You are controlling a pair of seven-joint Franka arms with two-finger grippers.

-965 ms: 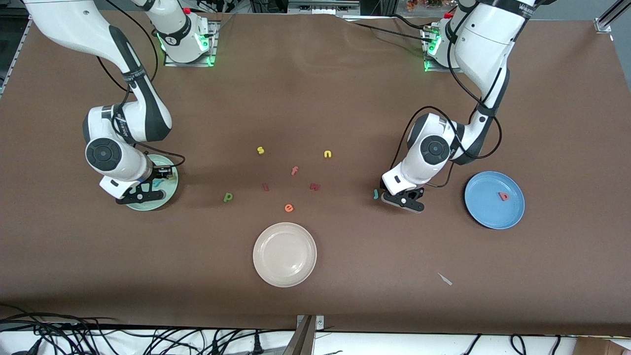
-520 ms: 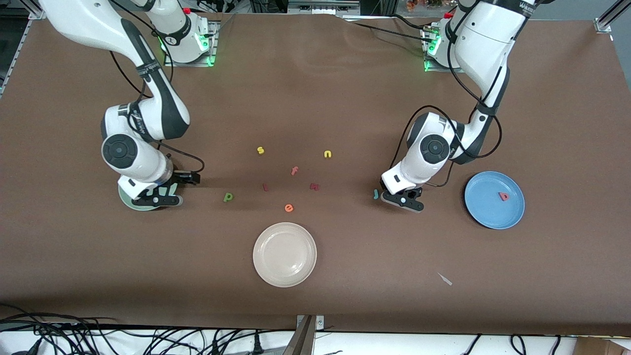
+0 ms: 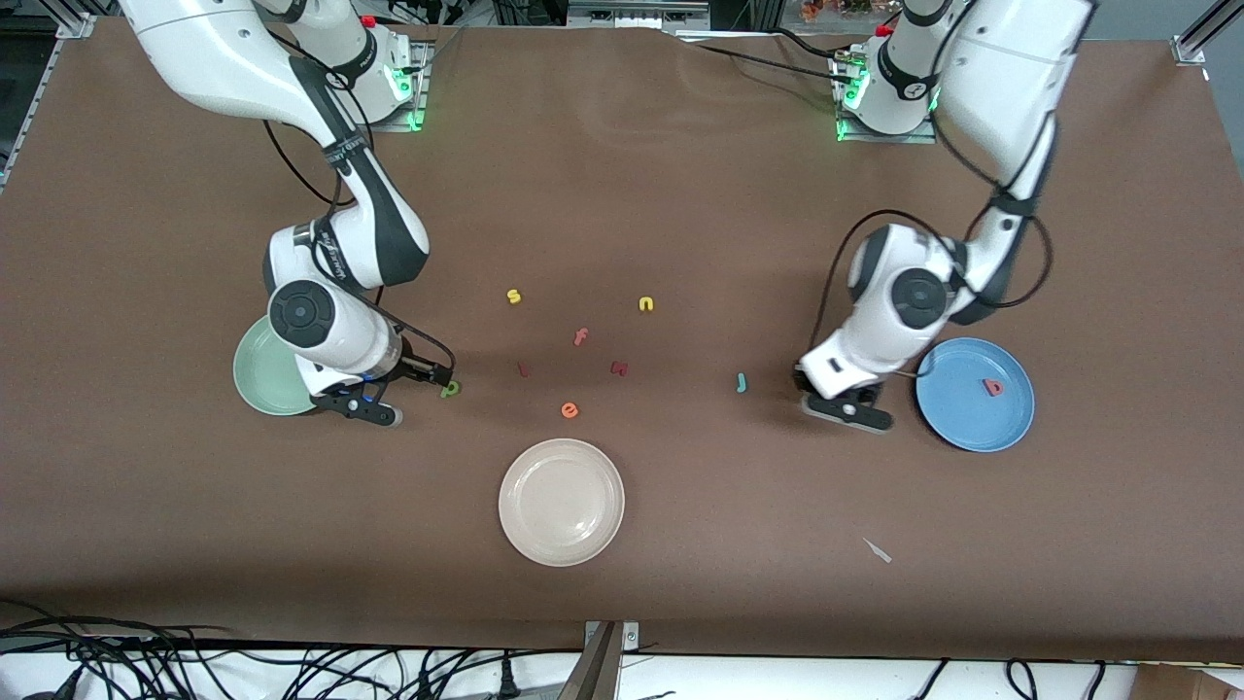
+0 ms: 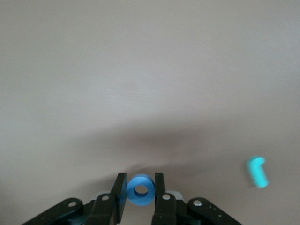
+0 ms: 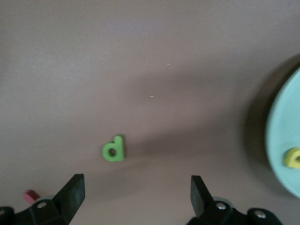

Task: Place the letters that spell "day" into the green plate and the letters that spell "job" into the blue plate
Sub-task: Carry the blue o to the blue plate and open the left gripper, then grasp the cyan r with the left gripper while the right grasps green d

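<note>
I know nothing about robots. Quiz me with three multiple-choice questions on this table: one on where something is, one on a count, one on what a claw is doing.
1. Where is the red b?
A. in the blue plate
B. in the green plate
C. in the cream plate

2. How many plates are there?
A. two
B. three
C. four

3. The left gripper is:
A. open and empty
B. shut on the blue o
C. shut on the j

Answers:
1. A: the b lies inside the blue rim.
2. B: the plates are the blue plate, the green plate and the cream plate.
3. B: the left wrist view shows the o pinched between its fingers, while the j lies loose nearby.
</note>
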